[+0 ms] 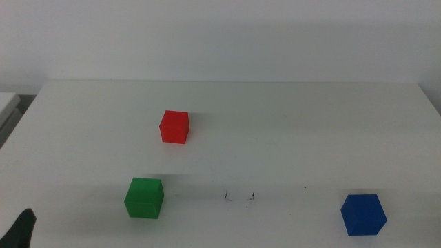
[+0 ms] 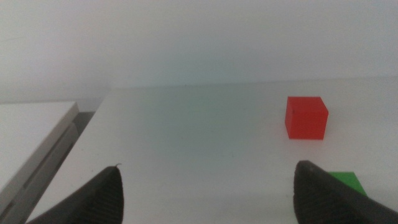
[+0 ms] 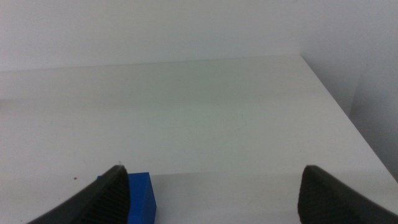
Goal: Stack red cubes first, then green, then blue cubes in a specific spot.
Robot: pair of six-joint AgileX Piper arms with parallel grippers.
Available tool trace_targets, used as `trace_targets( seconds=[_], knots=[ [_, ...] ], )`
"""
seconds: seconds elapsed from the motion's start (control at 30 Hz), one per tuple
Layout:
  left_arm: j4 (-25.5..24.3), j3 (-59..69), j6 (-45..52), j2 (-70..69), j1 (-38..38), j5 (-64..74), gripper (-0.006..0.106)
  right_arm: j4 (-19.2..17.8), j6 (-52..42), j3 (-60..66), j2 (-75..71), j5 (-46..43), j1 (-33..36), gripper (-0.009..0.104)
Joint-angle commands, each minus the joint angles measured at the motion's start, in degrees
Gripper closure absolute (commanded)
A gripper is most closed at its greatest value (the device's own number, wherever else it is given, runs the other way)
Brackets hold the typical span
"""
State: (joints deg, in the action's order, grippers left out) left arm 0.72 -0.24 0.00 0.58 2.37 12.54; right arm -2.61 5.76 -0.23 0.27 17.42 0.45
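Stacking unstarted. Left gripper (image 2: 208,190) wide open, near green cube (image 1: 144,198); centre over red cube (image 1: 174,127) beyond it, carry to specks (image 1: 239,197). Right gripper (image 3: 211,193) open beside blue cube (image 1: 363,214).

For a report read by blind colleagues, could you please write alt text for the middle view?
Three small matte cubes sit apart on a white table: a red cube farthest back, a green cube front left, and a slightly larger blue cube front right. Tiny black specks mark the tabletop between the green and blue cubes. The left gripper shows at the bottom-left corner.
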Motion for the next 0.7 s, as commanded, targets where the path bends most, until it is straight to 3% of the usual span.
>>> trace_targets(
  seconds=[0.0, 0.2, 0.37, 0.53, 0.67],
  knots=[
    [0.1, -2.9, 0.0, 3.2, 0.0, 0.3, 0.007, -0.2, -0.2, 0.2, -0.3, -0.8, -0.5, 0.002],
    [4.0, -23.5, 0.0, 27.5, 0.0, 16.9, 0.007, -0.2, -0.2, 0.2, -0.3, -0.8, -0.5, 0.002],
    [-0.3, -44.8, -6.7, 48.8, 0.0, 32.1, 0.007, -0.2, -0.2, 0.2, -0.3, -0.8, -0.5, 0.002],
    [0.2, -64.8, -7.5, 68.7, 0.9, 47.0, 0.007, -0.2, -0.2, 0.2, -0.3, -0.8, -0.5, 0.002],
    [0.1, -77.2, -7.3, 82.7, 5.6, 48.8, 0.007, -0.2, -0.2, 0.2, -0.3, -0.8, -0.5, 0.002]
  ],
)
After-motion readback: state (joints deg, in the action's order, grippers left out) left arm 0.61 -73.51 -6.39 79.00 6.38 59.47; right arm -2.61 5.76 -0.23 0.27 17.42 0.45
